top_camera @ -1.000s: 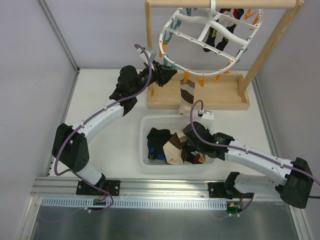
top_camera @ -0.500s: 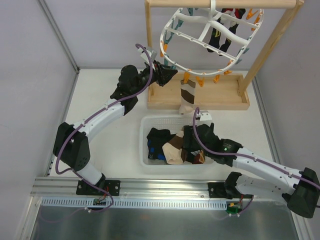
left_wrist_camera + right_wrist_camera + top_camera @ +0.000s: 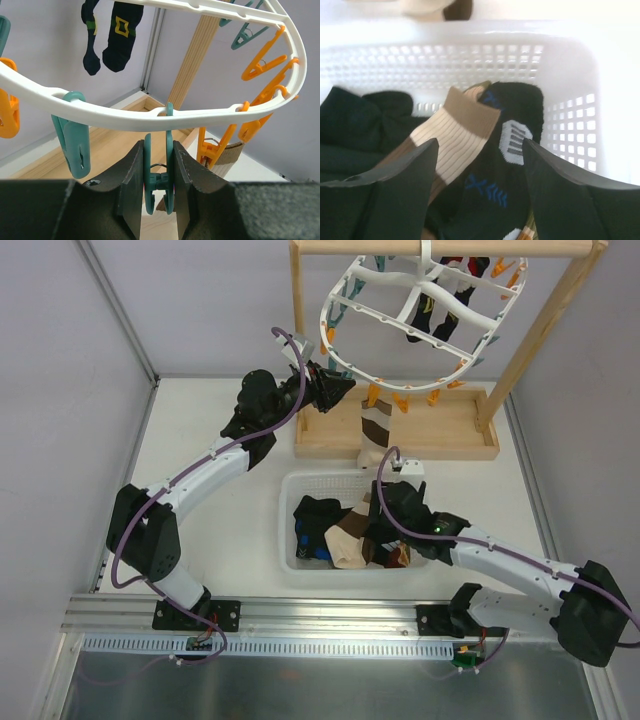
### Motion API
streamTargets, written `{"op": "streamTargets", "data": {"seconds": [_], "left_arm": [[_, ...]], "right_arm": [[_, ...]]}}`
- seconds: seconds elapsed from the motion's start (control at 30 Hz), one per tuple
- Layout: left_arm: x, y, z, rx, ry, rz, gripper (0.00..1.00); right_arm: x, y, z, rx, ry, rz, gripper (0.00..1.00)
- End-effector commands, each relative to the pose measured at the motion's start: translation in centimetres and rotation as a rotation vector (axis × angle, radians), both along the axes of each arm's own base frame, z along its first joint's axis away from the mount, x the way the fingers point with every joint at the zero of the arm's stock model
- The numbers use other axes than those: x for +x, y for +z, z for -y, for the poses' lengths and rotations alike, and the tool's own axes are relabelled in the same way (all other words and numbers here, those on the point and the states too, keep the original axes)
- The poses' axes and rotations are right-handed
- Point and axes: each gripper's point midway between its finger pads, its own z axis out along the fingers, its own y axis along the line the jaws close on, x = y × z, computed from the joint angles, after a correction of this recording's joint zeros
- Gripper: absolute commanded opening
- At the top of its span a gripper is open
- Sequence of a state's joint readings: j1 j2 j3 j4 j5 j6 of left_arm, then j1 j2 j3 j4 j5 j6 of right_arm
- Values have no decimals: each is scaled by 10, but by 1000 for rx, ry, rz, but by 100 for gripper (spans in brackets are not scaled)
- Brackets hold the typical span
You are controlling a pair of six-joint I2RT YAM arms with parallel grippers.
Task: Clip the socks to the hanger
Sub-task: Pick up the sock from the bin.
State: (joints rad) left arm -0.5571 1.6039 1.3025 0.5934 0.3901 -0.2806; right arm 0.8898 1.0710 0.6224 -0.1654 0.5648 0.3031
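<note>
My left gripper [image 3: 159, 160] pinches a teal peg [image 3: 159, 182] on the hanger [image 3: 125, 117] rim. My right gripper [image 3: 480, 145], jaws wide and empty, hovers over socks [image 3: 455, 135] in the basket [image 3: 470, 65] below the hanger.

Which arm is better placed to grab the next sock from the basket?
Right. The right end effector hangs open over the basket, straddling a tan banded sock. The left end effector is up at the hanger, shut on a teal peg.
</note>
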Motion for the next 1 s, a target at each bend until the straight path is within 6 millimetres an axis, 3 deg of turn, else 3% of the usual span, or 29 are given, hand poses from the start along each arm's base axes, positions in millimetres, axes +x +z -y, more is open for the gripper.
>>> {"op": "streamTargets", "data": {"seconds": [0.0,0.5,0.97], "left_arm": [[-10,-58,8,114,-68,-157,0],[-11,-55,9,115,-73,-153,0],[-14,-50,9,111,-83,-147,0]], "right_arm": [[19,10,5,100,-119,44,70],[23,-17,-12,169,-109,-52,57],[35,-18,-9,142,-127,-43,16]]}}
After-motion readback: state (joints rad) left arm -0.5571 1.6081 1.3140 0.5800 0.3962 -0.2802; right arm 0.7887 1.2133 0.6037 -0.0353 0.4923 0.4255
